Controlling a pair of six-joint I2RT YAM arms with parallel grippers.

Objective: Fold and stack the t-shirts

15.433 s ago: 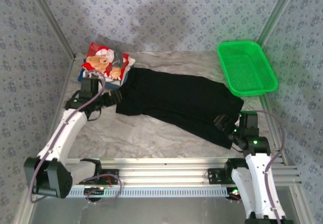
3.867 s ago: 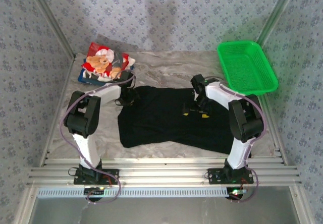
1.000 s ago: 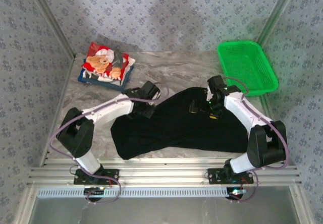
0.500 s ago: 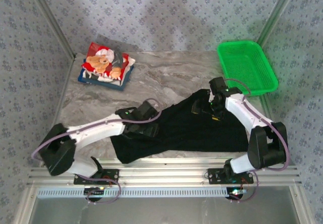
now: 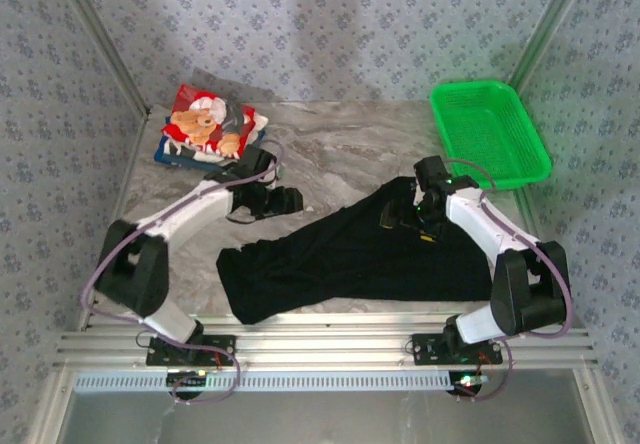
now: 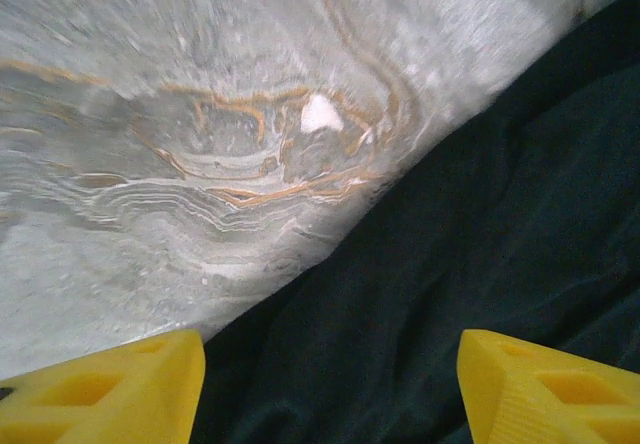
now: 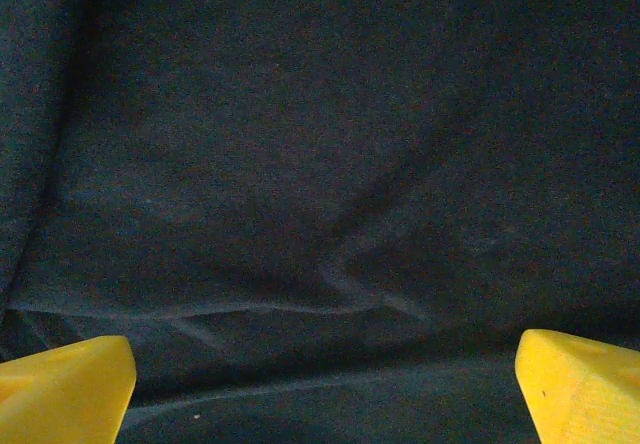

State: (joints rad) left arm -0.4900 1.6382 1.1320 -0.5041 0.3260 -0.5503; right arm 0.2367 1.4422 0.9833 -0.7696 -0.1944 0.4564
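Left gripper [image 5: 288, 201] now beside black t-shirt [image 5: 380, 259]

Lab booth — patterned walls [image 5: 330, 34], aluminium rails [image 5: 320, 349]

Black t-shirt [image 5: 370, 254] rumpled near front, bear-print shirt [image 5: 207, 126] stacked on blue shirt [image 5: 190, 160], far left

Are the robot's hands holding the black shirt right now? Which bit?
Nothing is held. The left gripper stands part open beside the black t-shirt and the right gripper stands open over it, with no cloth pinched between their fingers.
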